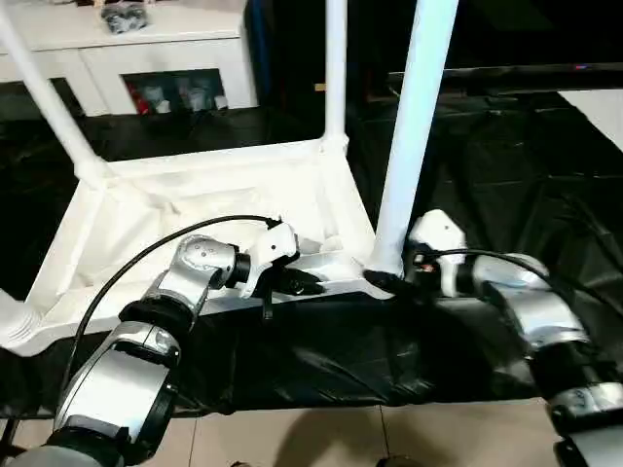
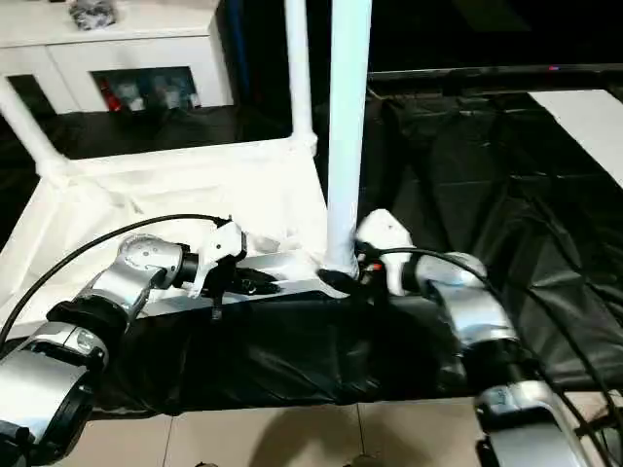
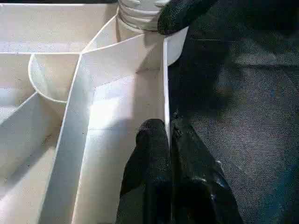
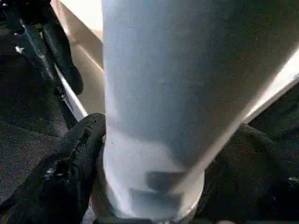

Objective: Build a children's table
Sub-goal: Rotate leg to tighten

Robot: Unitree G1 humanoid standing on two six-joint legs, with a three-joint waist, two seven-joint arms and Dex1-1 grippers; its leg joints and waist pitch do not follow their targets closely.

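White tabletop rim between left fingers

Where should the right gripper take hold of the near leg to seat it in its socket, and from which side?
Grip the near leg low, just above its corner socket, coming in level from the robot's right. The tube stands upright and round, so fingers either side wrap it squarely. The right gripper already straddles it there, while the left gripper pinches the tabletop's near rim.
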